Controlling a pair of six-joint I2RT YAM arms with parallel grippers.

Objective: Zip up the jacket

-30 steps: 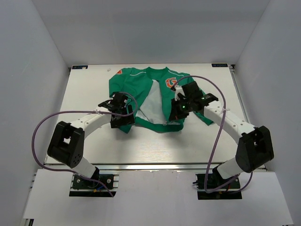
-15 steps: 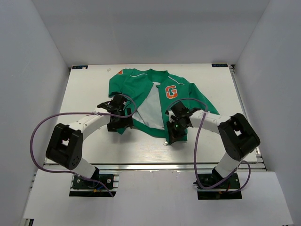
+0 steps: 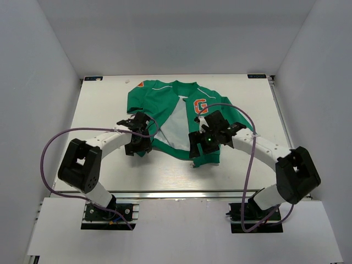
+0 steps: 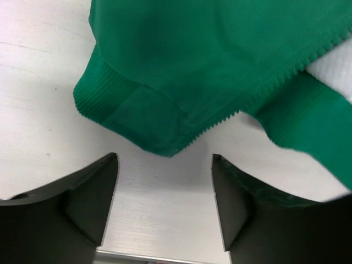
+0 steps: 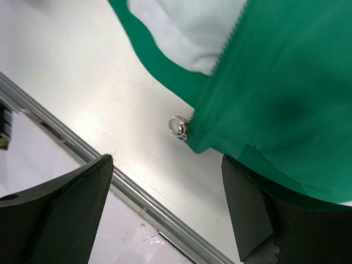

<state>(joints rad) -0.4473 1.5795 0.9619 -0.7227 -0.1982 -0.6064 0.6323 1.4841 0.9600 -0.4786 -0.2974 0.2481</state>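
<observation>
Green jacket (image 3: pixel 165 107) lay unzipped on the white worktop (image 3: pixel 99 110), grey lining showing. Your left fingers (image 4: pixel 91 190) were spread and empty just short of its left hem corner. Your right fingers (image 5: pixel 74 195), also spread and empty, framed the silver zip pull (image 5: pixel 178 126). You would have done well to bring both bottom corners together squarely first. The worktop's near edge ran close by the pull, with bare room either side.

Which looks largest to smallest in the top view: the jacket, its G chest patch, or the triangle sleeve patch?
1. jacket, by far the largest
2. orange G patch
3. orange triangle patch, clearly the smallest
</observation>
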